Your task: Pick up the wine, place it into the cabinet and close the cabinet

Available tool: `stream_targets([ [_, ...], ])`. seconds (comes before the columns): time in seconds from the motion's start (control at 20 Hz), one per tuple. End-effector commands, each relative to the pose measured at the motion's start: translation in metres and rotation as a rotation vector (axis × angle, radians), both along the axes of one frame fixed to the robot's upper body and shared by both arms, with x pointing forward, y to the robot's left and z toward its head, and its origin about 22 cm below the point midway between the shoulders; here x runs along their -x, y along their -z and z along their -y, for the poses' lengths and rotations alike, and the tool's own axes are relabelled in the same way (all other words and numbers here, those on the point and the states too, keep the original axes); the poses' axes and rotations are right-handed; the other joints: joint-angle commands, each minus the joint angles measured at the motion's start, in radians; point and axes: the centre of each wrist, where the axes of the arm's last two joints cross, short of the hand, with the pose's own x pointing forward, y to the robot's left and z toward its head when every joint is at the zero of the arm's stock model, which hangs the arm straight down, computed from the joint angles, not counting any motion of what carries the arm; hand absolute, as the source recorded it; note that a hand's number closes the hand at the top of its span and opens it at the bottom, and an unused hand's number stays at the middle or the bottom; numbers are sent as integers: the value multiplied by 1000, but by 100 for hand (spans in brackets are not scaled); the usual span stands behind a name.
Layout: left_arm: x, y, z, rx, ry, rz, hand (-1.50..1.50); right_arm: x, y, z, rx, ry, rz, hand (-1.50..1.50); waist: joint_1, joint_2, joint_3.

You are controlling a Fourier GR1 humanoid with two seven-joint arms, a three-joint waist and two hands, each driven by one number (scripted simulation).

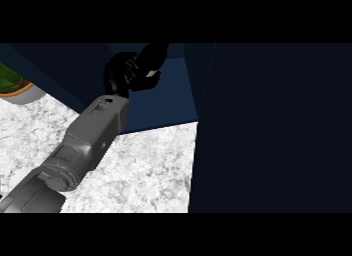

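Marble counter (142, 170) is lying below us; our left hand (123, 72) is curling round the wine (151, 57) inside the cabinet (164, 100).

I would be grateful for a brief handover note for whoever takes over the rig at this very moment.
Left hand: reaching into the open cabinet, fingers curled round the dark wine bottle.
Right hand: not in view.
Cabinet door: open, filling the view's right.
Potted plant: on the counter, upper left, not part of the job.
Done: wine picked up and carried into the cabinet.
Left: release the wine, withdraw the arm, close the door.
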Motion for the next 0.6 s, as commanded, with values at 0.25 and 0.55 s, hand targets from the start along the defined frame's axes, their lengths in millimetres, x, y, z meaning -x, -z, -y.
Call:
stream_targets([
  [0.25,3,8,-28,-14,-17,-46,-150,4,1,1,-13,-30,-1,-150,-1,5,-4],
  [0.55,4,10,-37,10,-11,-46,-150,5,-1,-1,-21,-21,18,-150,12,3,-6],
])
